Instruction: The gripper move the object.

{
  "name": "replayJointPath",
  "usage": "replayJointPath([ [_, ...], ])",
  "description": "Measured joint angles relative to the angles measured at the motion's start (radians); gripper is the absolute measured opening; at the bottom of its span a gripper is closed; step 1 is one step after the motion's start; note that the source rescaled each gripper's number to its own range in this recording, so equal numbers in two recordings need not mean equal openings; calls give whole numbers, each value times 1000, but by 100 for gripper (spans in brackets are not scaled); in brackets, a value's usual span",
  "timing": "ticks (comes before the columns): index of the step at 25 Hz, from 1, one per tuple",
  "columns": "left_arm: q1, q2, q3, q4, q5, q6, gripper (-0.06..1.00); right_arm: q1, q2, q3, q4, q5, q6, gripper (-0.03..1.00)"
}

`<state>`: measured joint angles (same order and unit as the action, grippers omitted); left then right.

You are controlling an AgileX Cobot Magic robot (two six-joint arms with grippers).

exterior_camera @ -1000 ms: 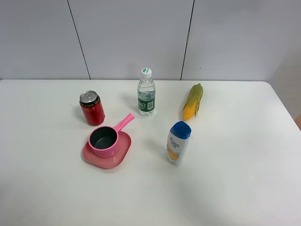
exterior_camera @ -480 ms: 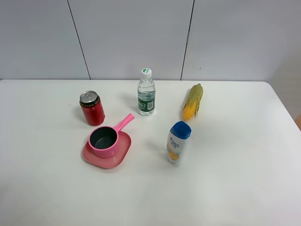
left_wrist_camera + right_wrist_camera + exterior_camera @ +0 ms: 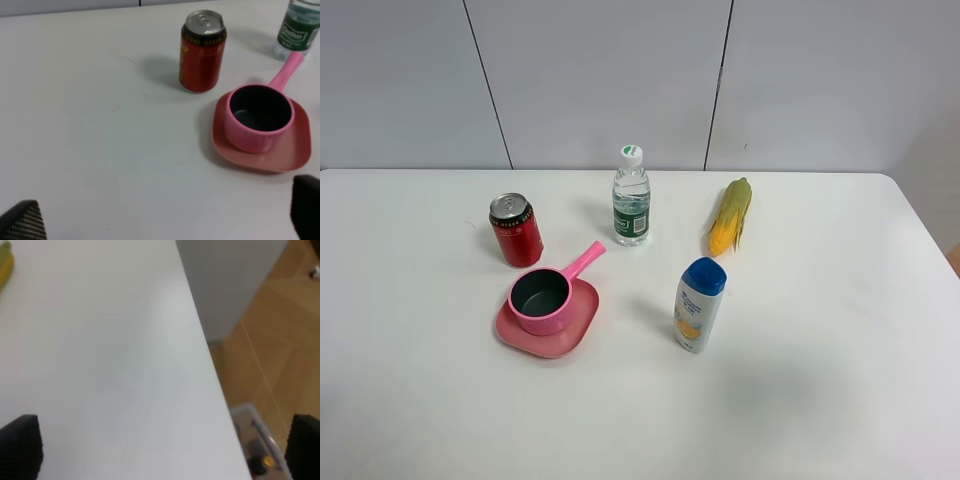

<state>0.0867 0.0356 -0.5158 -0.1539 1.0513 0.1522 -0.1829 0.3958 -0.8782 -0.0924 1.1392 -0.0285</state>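
- A white table (image 3: 840, 400) is standing against a pale panelled wall (image 3: 600, 80); past one table edge, the right wrist view is showing wooden floor (image 3: 280, 340).
- The pink saucepan (image 3: 542, 298) is sitting upright on a flat pink plate (image 3: 580, 325), on the left half of the table, its straight handle pointing toward the far edge and a little to the right.
- A red can (image 3: 516, 230) is standing just beside the saucepan on its far side, apart from it.
- A water bottle (image 3: 631, 197) is standing near the handle tip, closer to the far edge.
- A blue-capped white bottle (image 3: 699, 305) is standing right of the plate, and a corn cob (image 3: 731, 216) is lying beyond it toward the far edge.
- The left pincer (image 3: 160, 220) is hanging with its fingers spread wide, holding nothing, the saucepan (image 3: 258, 117) ahead of it.
- The right pincer (image 3: 160, 450) is likewise gaping and empty, over bare table near the right edge.
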Motion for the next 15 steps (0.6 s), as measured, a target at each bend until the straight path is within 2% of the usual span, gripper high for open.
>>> replayJointPath([
  [3,0,0,0,0,0,0,100,4,-116,100,41,-39,-4,98],
  [6,0,0,0,0,0,0,100,49,-199,194,80,-64,-34,98],
  [10,0,0,0,0,0,0,100,100,-271,272,85,-76,-56,98],
  [15,0,0,0,0,0,0,100,104,-322,328,87,-83,-57,98],
])
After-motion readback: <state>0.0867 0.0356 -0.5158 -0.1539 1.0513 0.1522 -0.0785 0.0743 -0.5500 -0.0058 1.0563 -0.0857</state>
